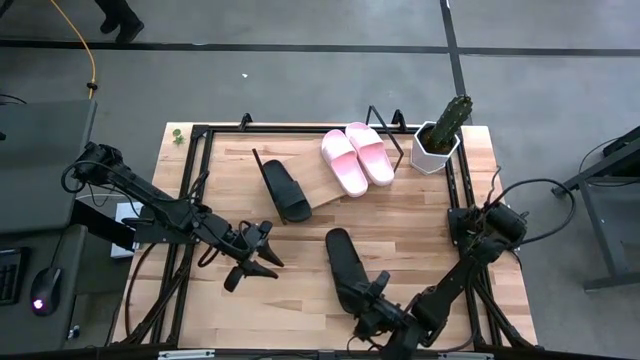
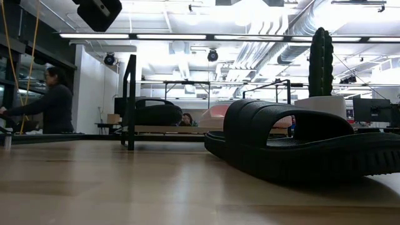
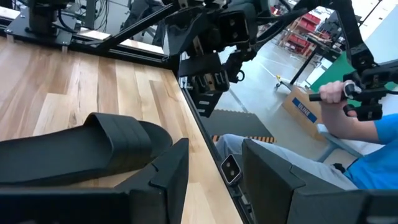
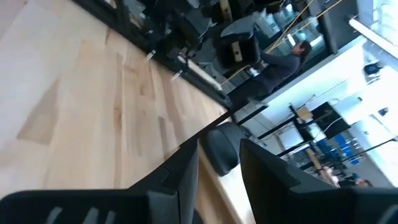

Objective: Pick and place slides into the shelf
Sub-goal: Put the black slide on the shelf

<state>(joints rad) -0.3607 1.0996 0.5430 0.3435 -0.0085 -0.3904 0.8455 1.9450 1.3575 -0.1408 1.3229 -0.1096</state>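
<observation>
Slides, four in all.

Item 1: black slide (image 1: 347, 266), lying flat on the bare tabletop (image 1: 410, 220), heel toward the shelf. It sits between the two grippers, its toe end just beside the right gripper (image 1: 378, 305), which stands at the table's near edge. In the low view this slide (image 2: 300, 147) fills the foreground, strap arched up.

Item 2: second black slide (image 1: 283, 187), on the left part of the shelf (image 1: 320, 180), up-table from the left gripper (image 1: 256, 258) and well apart from it.

Items 3 and 4: two pale pink slides (image 1: 357, 157), side by side and touching, on the right part of the shelf, far from both grippers.

Left gripper: over the left-middle of the table, nothing between its fingers (image 3: 168, 180), which stand apart; the loose black slide (image 3: 81, 149) shows just ahead of them in its wrist view.

Right gripper: its fingers (image 4: 180, 168) stand apart with a gap between them and hold nothing.

Other: potted cactus (image 1: 440, 135) at the far right corner, beyond the pink pair. A person (image 2: 53, 103) stands in the room behind the table.
</observation>
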